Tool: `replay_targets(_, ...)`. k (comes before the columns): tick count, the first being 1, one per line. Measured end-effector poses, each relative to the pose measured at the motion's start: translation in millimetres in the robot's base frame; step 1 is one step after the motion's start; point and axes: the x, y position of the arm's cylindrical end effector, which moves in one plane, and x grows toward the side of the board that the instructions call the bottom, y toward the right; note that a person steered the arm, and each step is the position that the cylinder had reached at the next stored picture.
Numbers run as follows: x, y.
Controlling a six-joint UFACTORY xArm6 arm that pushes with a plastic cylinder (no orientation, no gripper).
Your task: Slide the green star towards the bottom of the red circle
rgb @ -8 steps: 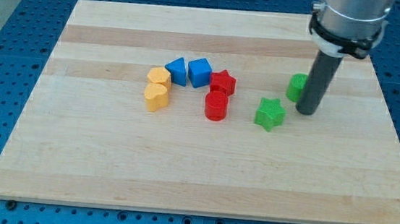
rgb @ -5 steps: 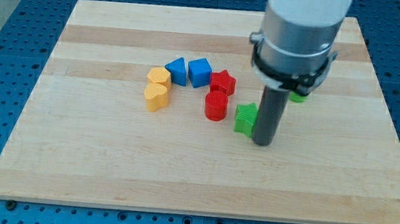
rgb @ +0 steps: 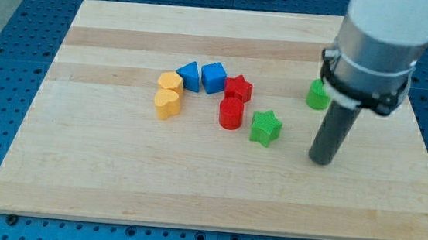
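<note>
The green star [rgb: 264,128] lies on the wooden board [rgb: 116,174], just right of and slightly below the red circle [rgb: 231,114], a small gap between them. My tip [rgb: 321,160] rests on the board to the right of the star and a little lower, well apart from it. The rod rises from there to the arm's grey body at the view's top right.
A red star [rgb: 238,88] sits above the red circle. Two blue blocks [rgb: 202,77] and two yellow blocks [rgb: 168,96] lie to its left. A green block [rgb: 317,94] sits at the right, partly hidden behind the arm.
The green star has been pushed left to beside the red circle. My tip came left against it, then drew back to the right and down, away from the star.
</note>
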Motion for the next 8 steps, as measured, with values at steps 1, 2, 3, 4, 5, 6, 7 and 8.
replay_targets(1,-44.0,3.5)
replay_targets(2,-67.6,-12.1)
replay_targets(3,-67.0,-49.2)
replay_targets(4,-39.7,-65.1)
replay_targets(5,-9.2,-73.9)
replay_targets(6,2.3,-83.6)
replay_targets(7,9.6,-89.9)
replay_targets(8,7.0,-102.2)
